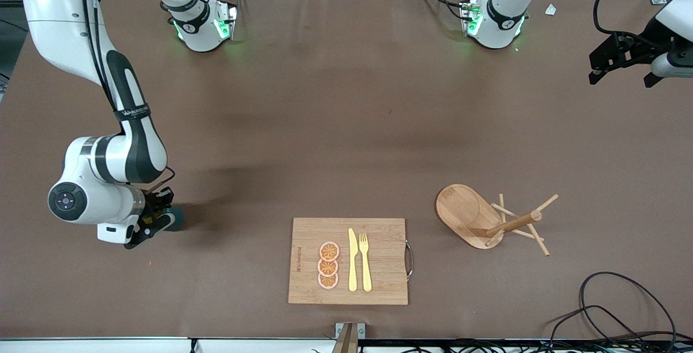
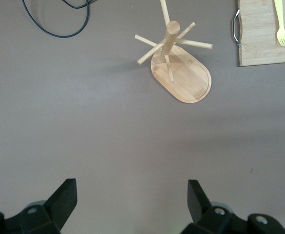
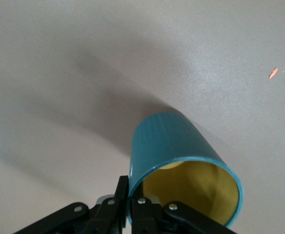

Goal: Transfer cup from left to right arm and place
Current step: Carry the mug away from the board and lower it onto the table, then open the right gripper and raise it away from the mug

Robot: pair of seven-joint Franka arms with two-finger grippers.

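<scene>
Right gripper [image 3: 127,202] pinches the smooth teal cylindrical cup's [image 3: 176,146] rim.

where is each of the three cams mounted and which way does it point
Front view: high across the table, facing both bases; shows both arms, the right gripper low at the right arm's end of the table, pinching the cup, and the left gripper waiting open over its own end.
Left wrist view: on the left wrist, looking down at its own fingertips, the mug tree and the cutting board.
Right wrist view: on the right wrist, close on the cup's rim.
Shared: front and left wrist both show mug tree and cutting board.
</scene>
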